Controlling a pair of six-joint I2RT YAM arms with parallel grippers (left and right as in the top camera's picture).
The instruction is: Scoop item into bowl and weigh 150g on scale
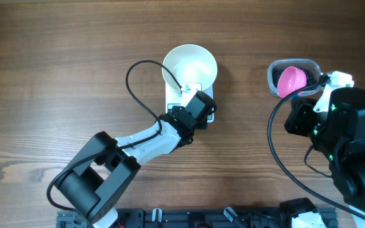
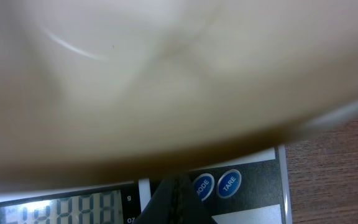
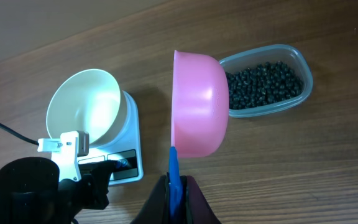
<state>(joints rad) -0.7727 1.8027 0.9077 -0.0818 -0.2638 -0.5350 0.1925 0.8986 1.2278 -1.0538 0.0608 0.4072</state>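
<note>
Left gripper (image 2: 178,199) has its fingers pressed together, tips down at the front panel of the scale (image 2: 257,186), between the grey display (image 2: 61,208) and the blue MODE button (image 2: 202,186); whether they touch the panel I cannot tell. Only the left wrist view shows that panel's lettering; there the bowl (image 1: 190,63) is just a pale blur overhead. The overhead view shows the bowl sitting on the scale, its white inside showing, on the wooden tabletop (image 1: 56,76). The right gripper (image 3: 176,182) is clamped on the blue handle of the pink scoop (image 3: 197,106); that grip shows in the right wrist view alone. The same view shows the item (image 3: 263,84) as a dark heap in the clear tub (image 3: 300,62); from overhead the scoop covers most of it.
</note>
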